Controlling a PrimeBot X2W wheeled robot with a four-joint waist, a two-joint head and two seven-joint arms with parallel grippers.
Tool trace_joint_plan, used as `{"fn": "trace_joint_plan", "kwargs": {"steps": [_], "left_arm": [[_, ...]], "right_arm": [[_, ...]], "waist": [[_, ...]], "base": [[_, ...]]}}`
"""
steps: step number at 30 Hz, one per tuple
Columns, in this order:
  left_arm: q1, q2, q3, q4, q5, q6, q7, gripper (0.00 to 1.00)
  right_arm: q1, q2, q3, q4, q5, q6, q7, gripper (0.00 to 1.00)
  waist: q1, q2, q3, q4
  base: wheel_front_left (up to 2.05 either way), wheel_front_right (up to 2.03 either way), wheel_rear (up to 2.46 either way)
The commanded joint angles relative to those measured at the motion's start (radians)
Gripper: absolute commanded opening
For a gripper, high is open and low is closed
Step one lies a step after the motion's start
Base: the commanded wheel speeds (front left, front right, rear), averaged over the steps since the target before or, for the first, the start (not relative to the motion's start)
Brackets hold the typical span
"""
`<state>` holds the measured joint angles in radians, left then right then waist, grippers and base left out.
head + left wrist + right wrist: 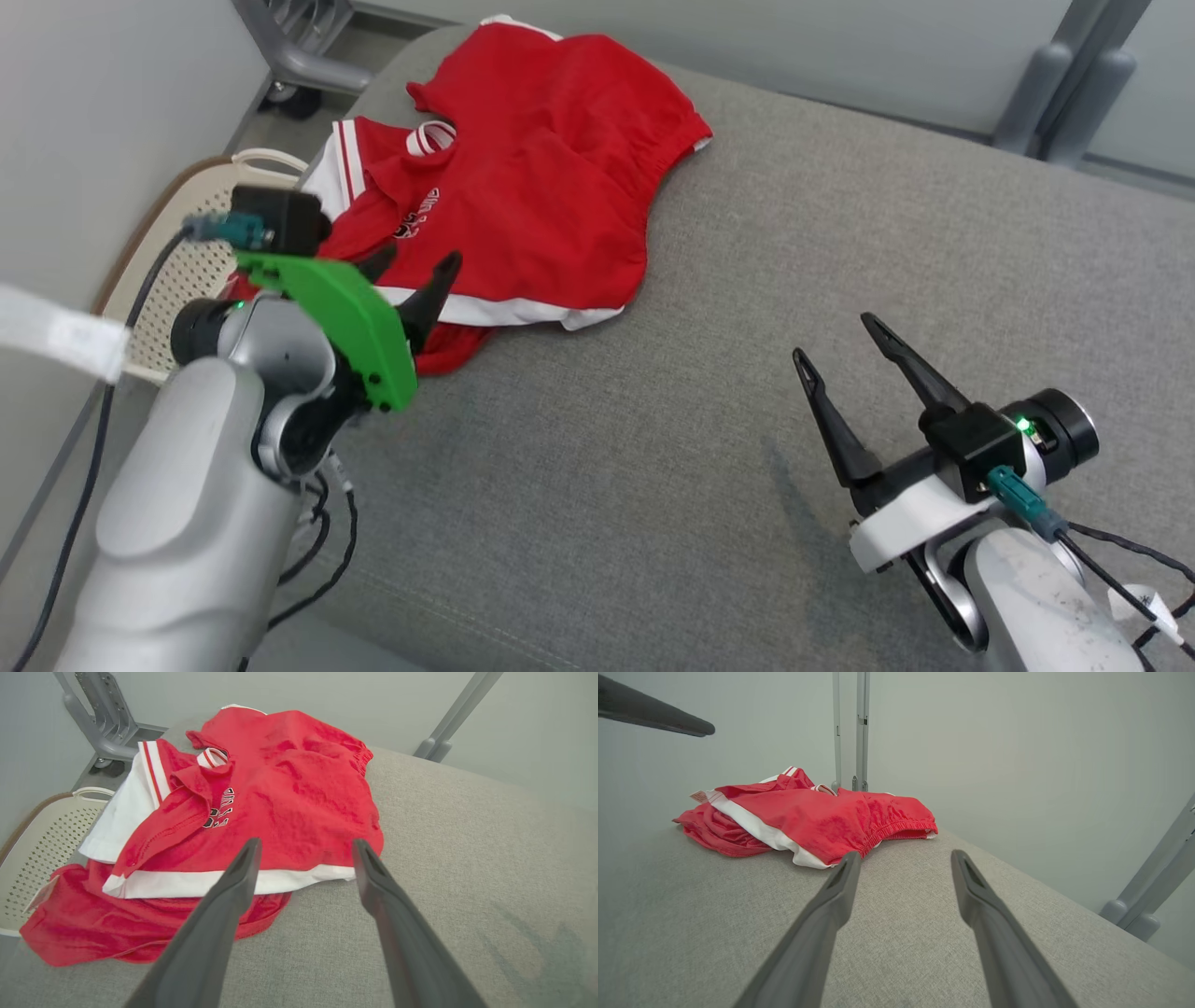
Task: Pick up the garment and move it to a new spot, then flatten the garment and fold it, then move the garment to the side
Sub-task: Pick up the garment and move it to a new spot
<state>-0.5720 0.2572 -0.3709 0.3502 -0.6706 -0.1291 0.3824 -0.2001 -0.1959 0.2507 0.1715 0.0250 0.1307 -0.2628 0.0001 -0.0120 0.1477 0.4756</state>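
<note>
The garment [541, 177] is a crumpled red piece with white trim and dark lettering, bunched at the far left corner of the grey cushioned surface [747, 373]. It also shows in the left wrist view [280, 798] and the right wrist view [822, 816]. My left gripper [415, 271] hovers open at the garment's near edge, its fingers [233, 886] spread over the white hem with nothing between them. My right gripper [840, 341] stands open over bare cushion, well to the right of the garment, holding nothing [903, 856].
A perforated cream basket [187, 271] sits off the cushion's left edge, beside the garment. Grey metal frame legs [299, 47] stand behind at the left and at the far right [1074, 93]. A pale wall runs along the back.
</note>
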Motion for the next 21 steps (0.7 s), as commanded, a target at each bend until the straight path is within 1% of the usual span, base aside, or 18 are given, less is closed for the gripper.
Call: {"fn": "trace_joint_plan", "kwargs": {"steps": [1,2,3,5,7,9,12,17,21], "left_arm": [[-0.084,-0.015,-0.023,0.037,-0.045,-0.003,0.075,1.00],[-0.124,-0.016,-0.037,0.056,-0.062,-0.003,0.107,1.00],[-0.124,-0.016,-0.037,0.056,-0.062,-0.003,0.107,1.00],[-0.188,-0.022,-0.042,0.114,-0.080,-0.003,0.152,1.00],[-0.237,-0.033,-0.040,0.172,-0.095,-0.002,0.170,1.00],[-0.270,-0.042,-0.039,0.224,-0.103,-0.002,0.163,1.00],[-0.297,-0.040,-0.038,0.320,-0.118,-0.002,0.144,1.00],[-0.318,-0.037,-0.055,0.419,-0.113,-0.002,0.099,1.00],[-0.324,-0.028,-0.075,0.486,-0.126,-0.003,0.090,1.00]], "right_arm": [[-0.028,-0.011,0.010,-0.005,0.001,0.000,-0.003,1.00],[-0.033,-0.015,0.016,-0.007,0.004,0.000,-0.003,1.00],[-0.033,-0.015,0.016,-0.007,0.004,0.000,-0.003,1.00],[-0.045,-0.020,0.032,-0.013,0.007,0.000,-0.003,1.00],[-0.052,-0.025,0.044,-0.018,0.008,0.000,-0.003,1.00],[-0.049,-0.027,0.053,-0.021,0.007,0.000,-0.003,1.00],[-0.052,-0.032,0.072,-0.037,0.007,0.000,-0.003,1.00],[-0.044,-0.046,0.070,-0.058,0.002,0.000,-0.003,1.00],[-0.042,-0.051,0.075,-0.079,-0.001,0.000,-0.003,1.00]], "waist": [[-0.0001,0.0120,0.118,-0.051],[-0.0001,0.0120,0.126,-0.061],[-0.0001,0.0120,0.126,-0.061],[-0.0001,0.0120,0.141,-0.086],[-0.0001,0.0120,0.152,-0.115],[-0.0001,0.0120,0.157,-0.144],[-0.0001,0.0120,0.180,-0.204],[-0.0001,0.0120,0.206,-0.259],[-0.0001,0.0120,0.228,-0.294]], "base": [[0.00,0.00,0.00],[0.00,0.00,0.00],[0.00,0.00,0.00],[0.00,0.00,0.00],[0.00,0.00,0.00],[0.00,0.00,0.00],[0.00,0.00,0.00],[0.00,0.00,0.00],[0.00,0.00,0.00]]}}
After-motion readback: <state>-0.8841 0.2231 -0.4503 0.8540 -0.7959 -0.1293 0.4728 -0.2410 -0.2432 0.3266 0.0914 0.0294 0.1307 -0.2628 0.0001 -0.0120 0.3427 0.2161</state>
